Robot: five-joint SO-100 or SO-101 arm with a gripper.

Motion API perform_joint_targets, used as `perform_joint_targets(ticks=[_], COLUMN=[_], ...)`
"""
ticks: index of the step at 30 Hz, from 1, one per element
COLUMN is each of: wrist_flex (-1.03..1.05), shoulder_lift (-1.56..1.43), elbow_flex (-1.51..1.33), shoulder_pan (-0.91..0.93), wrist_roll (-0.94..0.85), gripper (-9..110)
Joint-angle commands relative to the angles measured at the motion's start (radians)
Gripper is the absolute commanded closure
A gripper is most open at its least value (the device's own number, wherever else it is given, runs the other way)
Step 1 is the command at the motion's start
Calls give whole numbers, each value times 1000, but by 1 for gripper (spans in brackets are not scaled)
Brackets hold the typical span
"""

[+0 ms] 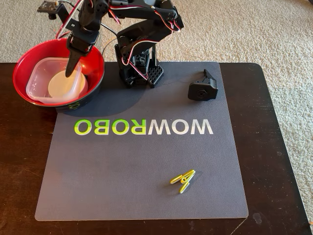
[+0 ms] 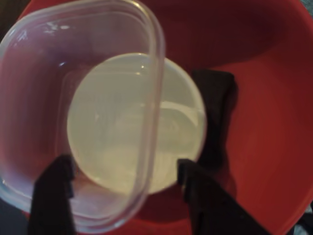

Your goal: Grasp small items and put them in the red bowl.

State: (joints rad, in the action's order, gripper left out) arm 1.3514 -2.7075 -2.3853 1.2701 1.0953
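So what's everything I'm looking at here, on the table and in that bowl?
red bowl: one, glossy red inside, dark outside, at the mat's far left corner in the fixed view.
clear plastic tub: one, see-through, square with rounded corners, lying in the bowl.
white round dish: one, whitish, in the bowl, partly under the tub.
black printed part: one on the mat's far right; another dark piece in the bowl beside the dish.
yellow clip: one, two-legged, near the mat's front.
mat: one, grey, lettered WOWROBO.
table: one, dark wood, on beige carpet.
robot arm: one, black with red-white wires; its gripper open over the bowl.
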Motion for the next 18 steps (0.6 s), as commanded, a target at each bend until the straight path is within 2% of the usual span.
perform_joint_targets(ticks=[1, 6, 9, 13, 18], wrist_flex=[164, 360, 359, 325, 219], shoulder_lift=[66, 192, 245, 439, 816], elbow_flex=[244, 649, 744, 765, 847], shoulder_pan=[-143, -457, -653, -914, -1083], wrist_roll=[-38, -236, -313, -333, -290], gripper=[67, 63, 63, 63, 68])
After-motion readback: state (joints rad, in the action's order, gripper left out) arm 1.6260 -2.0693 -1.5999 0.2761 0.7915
